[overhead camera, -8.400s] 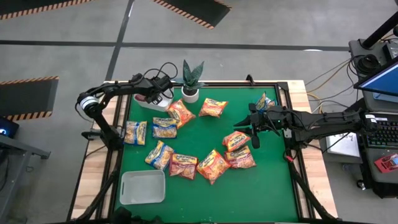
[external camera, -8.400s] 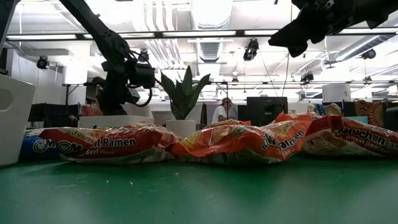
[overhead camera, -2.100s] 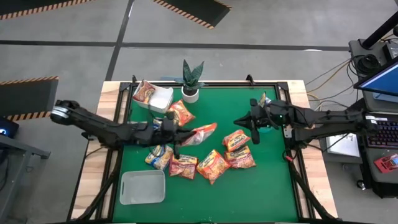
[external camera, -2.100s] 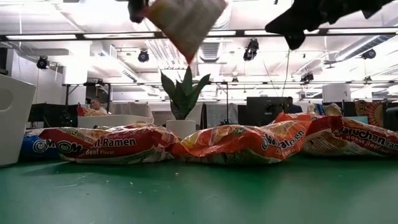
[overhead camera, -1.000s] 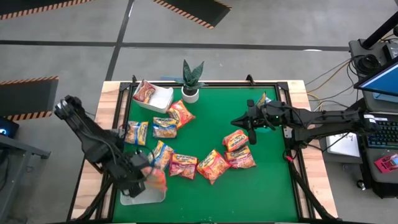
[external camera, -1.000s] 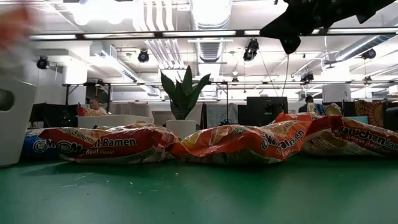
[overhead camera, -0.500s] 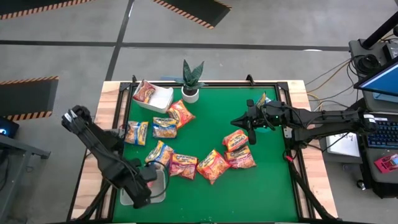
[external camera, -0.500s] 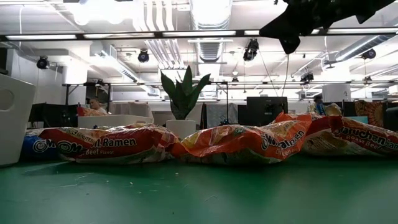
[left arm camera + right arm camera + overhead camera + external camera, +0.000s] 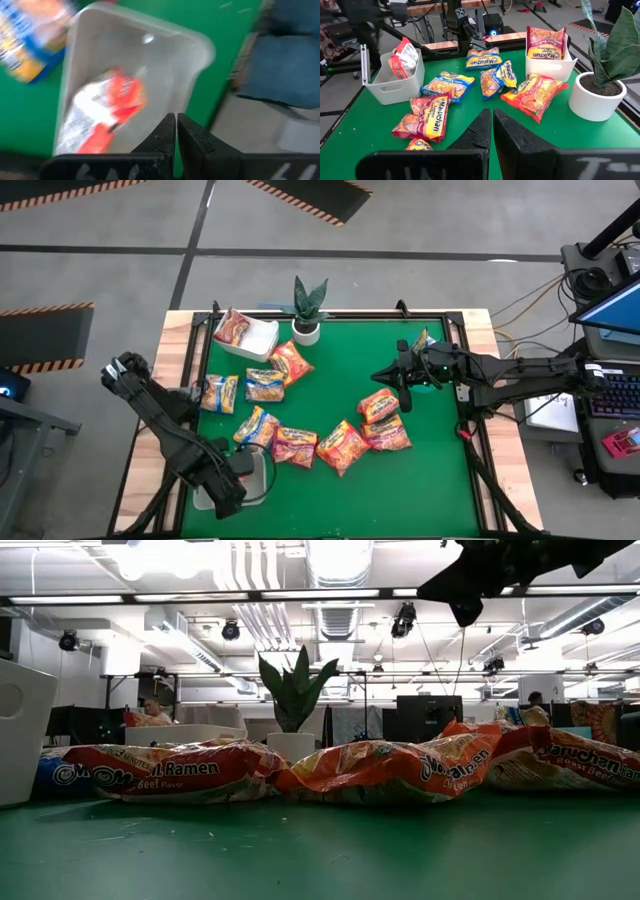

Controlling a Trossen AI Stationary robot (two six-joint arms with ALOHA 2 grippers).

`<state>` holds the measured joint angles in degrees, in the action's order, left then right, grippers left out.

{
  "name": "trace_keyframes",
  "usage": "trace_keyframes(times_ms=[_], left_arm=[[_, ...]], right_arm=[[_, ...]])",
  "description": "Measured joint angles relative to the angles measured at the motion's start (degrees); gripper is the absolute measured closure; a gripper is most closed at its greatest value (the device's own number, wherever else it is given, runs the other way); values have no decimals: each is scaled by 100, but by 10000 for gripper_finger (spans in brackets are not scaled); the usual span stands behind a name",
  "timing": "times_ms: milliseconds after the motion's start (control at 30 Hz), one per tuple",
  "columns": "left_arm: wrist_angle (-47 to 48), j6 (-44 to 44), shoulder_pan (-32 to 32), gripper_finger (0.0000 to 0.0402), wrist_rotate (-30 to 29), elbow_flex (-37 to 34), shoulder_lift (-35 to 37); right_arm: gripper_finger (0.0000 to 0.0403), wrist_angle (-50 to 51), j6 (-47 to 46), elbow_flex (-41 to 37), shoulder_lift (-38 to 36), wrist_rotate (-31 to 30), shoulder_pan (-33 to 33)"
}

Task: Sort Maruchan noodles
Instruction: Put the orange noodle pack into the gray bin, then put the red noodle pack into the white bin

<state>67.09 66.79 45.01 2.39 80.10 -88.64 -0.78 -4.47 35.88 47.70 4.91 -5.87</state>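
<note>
Now: both arms over the green mat (image 9: 330,500); positions given relative to the potted plant (image 9: 307,310).
Left gripper (image 9: 176,122): over the near tray (image 9: 262,485), well apart from the plant, toward the front edge on the left-arm side. Fingers pressed together, nothing between them.
Near tray contents: one orange-red packet (image 9: 112,107) lying inside, tilted against a wall, clear of the fingers.
Right gripper (image 9: 492,117): hangs above the mat on the plant's right-arm side, well apart from it, off the surface in the low view. Fingers closed down to a thin slit, empty.
Far tray (image 9: 262,340): just beside the plant on its left-arm side, holds one red-orange packet (image 9: 232,328) standing upright.
Loose Maruchan noodles (image 9: 295,446): spread on the mat in front of the plant.
Nearest to plant: an orange packet (image 9: 290,362), with a blue-and-yellow packet (image 9: 265,384) touching it.
Left-arm side of that: another blue-and-yellow one (image 9: 217,393) by the mat edge.
Further forward: a row of three, blue-yellow then two orange-red, overlapping.
Right-arm side: two stacked packets (image 9: 383,420) under the right gripper's reach.
Edge packet (image 9: 425,341): at the mat's right rim, partly hidden by the right arm.
</note>
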Motion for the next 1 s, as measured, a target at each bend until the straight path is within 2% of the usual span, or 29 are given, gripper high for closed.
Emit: trace_keyframes(times_ms=[133,333,433,633,767,1000], left_arm=[[-265,-120,0,401,16,-84,-64],[-921,-566,-91,402,-21,-745,-191],[-816,-530,-209,402,-227,-1010,-240],[-297,-78,-245,402,-240,-1236,-189],[-32,58,-245,402,-312,-1168,-107],[533,104,-254,402,-1013,-792,-31]], right_arm=[[394,-2,0,0,2,0,0],[394,12,-6,0,2,0,0],[394,37,-53,0,2,0,0],[394,42,-90,0,2,0,0],[394,39,-89,0,2,0,0],[394,42,-63,0,2,-2,0]])
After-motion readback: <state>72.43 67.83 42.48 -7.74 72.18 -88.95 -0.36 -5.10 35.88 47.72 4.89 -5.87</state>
